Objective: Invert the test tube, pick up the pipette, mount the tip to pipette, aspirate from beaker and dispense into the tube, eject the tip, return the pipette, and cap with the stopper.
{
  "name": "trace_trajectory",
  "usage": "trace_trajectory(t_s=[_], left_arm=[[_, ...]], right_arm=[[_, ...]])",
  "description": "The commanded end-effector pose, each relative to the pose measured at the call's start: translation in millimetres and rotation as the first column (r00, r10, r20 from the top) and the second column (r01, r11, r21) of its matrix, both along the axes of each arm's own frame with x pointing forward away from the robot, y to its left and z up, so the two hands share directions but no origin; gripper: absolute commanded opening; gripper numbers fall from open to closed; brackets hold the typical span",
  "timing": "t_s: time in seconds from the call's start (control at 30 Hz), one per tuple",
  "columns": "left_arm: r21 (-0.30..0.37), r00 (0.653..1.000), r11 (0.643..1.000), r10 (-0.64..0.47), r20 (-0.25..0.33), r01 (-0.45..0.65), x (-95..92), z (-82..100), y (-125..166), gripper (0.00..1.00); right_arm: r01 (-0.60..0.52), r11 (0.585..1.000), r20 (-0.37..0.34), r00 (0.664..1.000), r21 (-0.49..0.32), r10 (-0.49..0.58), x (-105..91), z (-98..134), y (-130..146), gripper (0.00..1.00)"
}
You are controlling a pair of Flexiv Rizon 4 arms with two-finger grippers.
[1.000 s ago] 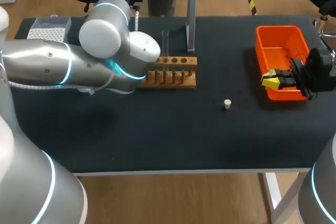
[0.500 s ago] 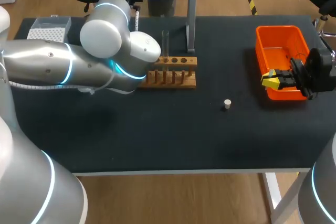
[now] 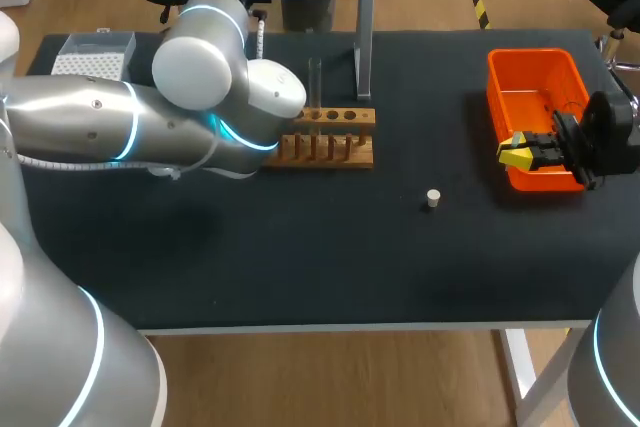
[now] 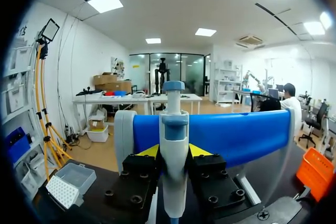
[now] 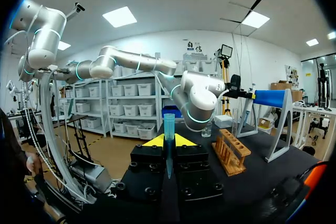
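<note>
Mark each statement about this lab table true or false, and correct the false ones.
1. The stopper lies on the table, apart from the rack. True.
2. The right gripper holds the pipette. False: it is shut on a blue tip; the pipette is in the left gripper.
3. A tube stands upright in the rack. True.
4. The bin is blue. False: it is orange.
</note>
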State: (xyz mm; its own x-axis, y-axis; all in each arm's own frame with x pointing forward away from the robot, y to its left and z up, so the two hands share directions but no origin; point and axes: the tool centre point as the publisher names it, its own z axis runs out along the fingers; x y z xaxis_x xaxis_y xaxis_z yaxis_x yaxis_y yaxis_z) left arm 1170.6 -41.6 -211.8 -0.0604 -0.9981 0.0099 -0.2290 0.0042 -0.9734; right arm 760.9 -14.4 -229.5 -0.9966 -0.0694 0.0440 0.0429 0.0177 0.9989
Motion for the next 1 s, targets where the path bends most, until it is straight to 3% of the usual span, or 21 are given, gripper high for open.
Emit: trace_trajectory(t_s=[0.03, 0.6, 0.77, 1.0], left_arm=[[0.003, 1.0, 1.0, 0.006, 0.004, -0.006, 0.9, 2.1, 0, 0.0], [0.044, 0.997, 0.999, 0.012, 0.079, -0.015, 6.0, 49.4, 6, 0.0], [0.037, 0.998, 0.999, 0.015, 0.059, -0.017, 4.7, 52.8, 6, 0.0], [0.027, 0.996, 0.998, -0.067, 0.058, 0.065, -13.7, 63.1, 4, 0.0]], right_arm=[[-0.001, 1.0, 0.001, 1.0, 0.0, 0.001, -0.2, 0, -1, 0.0], [-0.001, 1.0, 0.001, 1.0, 0.0, 0.001, -0.2, 0, -1, 0.0], [-0.001, 1.0, 0.001, 1.0, 0.0, 0.001, -0.2, 0, -1, 0.0], [-0.001, 1.0, 0.001, 1.0, 0.0, 0.001, -0.2, 0, -1, 0.0]])
